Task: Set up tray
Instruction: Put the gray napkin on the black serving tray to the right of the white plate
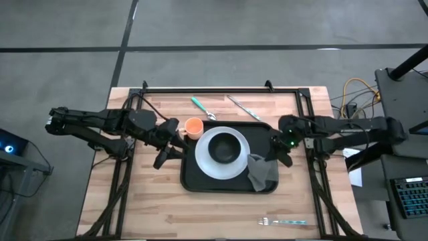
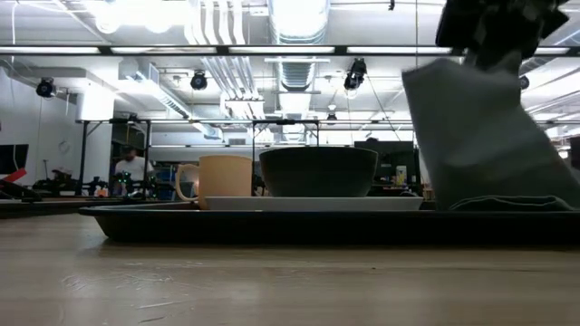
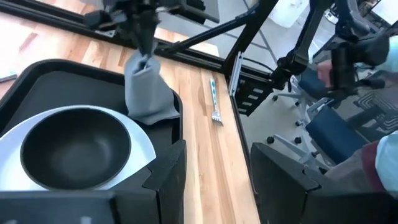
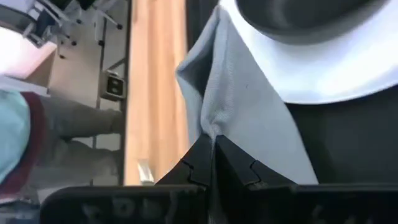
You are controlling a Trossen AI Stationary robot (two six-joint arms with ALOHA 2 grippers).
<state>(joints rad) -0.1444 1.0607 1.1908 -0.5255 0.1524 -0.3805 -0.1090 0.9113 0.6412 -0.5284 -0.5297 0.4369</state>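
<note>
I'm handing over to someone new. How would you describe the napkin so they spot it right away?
Find the black tray mid-table, holding a white plate and dark bowl. At the tray's right end, beside the plate, the grey napkin hangs pinched in the right tool. It is the only soft, crumpled thing there.

Low view: grey napkin (image 2: 485, 136) is running off the right edge, and the tool holding it (image 2: 494, 23) is getting cut by the top edge. The black tray (image 2: 272, 222) is showing only its near rim; the white plate (image 2: 313, 204) is mostly hiding behind it. Right wrist view: the dark bowl (image 4: 305, 12) is getting cropped at the top. High view: the fork (image 1: 284, 221) tines are too small to count.
</note>
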